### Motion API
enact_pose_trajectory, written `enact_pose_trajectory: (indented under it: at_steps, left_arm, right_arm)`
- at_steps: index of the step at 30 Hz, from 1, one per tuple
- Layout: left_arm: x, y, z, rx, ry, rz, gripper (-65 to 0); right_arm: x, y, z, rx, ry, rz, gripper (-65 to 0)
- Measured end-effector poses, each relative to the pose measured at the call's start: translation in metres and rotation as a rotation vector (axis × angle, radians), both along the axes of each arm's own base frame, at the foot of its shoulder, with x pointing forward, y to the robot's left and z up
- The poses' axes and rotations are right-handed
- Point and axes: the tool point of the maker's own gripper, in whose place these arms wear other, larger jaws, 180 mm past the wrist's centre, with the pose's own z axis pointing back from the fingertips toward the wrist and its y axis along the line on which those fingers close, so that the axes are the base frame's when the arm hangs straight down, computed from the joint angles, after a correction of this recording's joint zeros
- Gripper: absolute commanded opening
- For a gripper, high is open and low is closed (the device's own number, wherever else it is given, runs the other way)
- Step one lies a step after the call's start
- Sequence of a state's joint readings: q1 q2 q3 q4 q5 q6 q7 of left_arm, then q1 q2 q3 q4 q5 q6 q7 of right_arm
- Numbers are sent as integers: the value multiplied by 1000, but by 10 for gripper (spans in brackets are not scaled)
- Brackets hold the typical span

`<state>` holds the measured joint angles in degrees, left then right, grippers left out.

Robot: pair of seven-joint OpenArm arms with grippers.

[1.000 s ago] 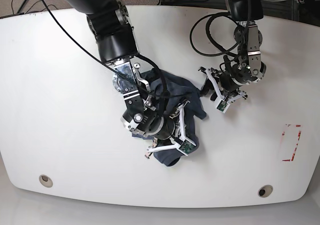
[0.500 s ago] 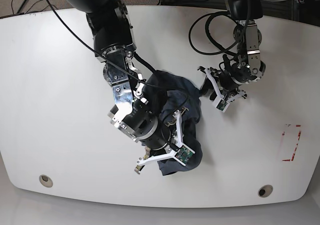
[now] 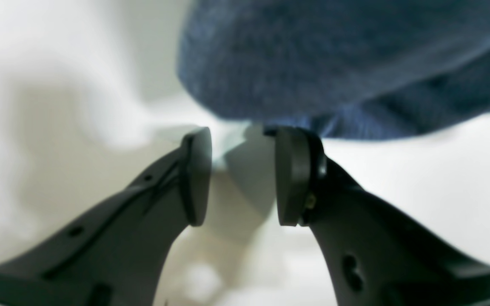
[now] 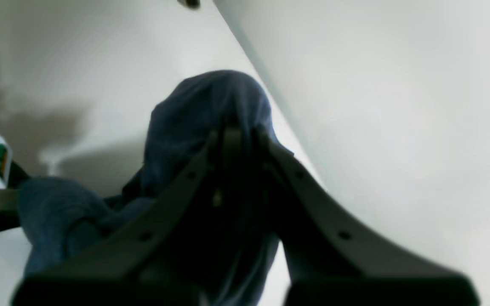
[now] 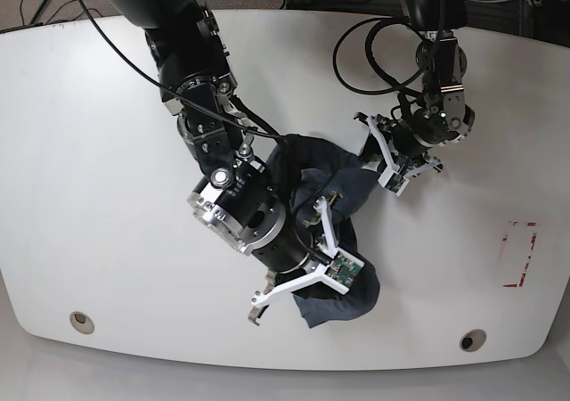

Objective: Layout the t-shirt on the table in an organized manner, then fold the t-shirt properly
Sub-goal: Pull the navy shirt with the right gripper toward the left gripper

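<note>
Nearest the front edge of the white counter (image 5: pixel 107 241) sit two round grommet holes (image 5: pixel 82 322), one toward each front corner, and a small red-outlined mark (image 5: pixel 519 254) lies off by the counter's edge on the left arm's side. Just behind the front edge, the dark blue t-shirt (image 5: pixel 343 298) hangs crumpled from the raised right gripper over the middle of the counter, one end bunched up toward the front. The right gripper (image 4: pixel 238 140) has its fingers (image 4: pixel 232 142) pressed together with a fold of that blue cloth pinched between them; in the right wrist view the cloth rises in a hump over the fingertips and drapes down on both sides. In the base view the right arm (image 5: pixel 200 89) reaches down over the counter from the far side. Farther back, the other end of the t-shirt is by the left gripper (image 3: pixel 240 174). Its fingers (image 3: pixel 196 174) stand partly apart with only bare counter between the pads, and the blue cloth is just beyond the tips, not held.
</note>
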<state>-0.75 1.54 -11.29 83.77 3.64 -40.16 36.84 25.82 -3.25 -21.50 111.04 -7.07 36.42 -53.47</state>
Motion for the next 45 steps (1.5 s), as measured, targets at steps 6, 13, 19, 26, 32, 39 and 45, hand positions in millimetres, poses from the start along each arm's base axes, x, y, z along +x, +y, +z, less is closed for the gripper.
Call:
enact_pose_trajectory:
  at_steps: [6,13,19,26,32,39,45]
  left_arm:
    - [4,24,11,25,-27,71,-419]
    - [10,35,24,34,-67,98,-419]
    - [9,35,24,33,-68,101,-419]
    - [10,37,25,35,-70,107,-419]
    - [10,38,25,35,-70,107,-419]
    - [14,36,39,37,-113,108,-419]
    - [18,23,45,8,-130,107,-418]
  right_arm:
    - [-2,4,7,4,-22,18,-650]
    - [4,2,22,3,-60,12,-650]
    - [4,8,32,-11,-90,30,-650]
    - [2,23,52,-10,-137,72,-650]
    - [-2,31,94,31,-243,93,-650]
    - [3,25,120,10,-329,55,-650]
    - [5,23,126,1,-345,44,-650]
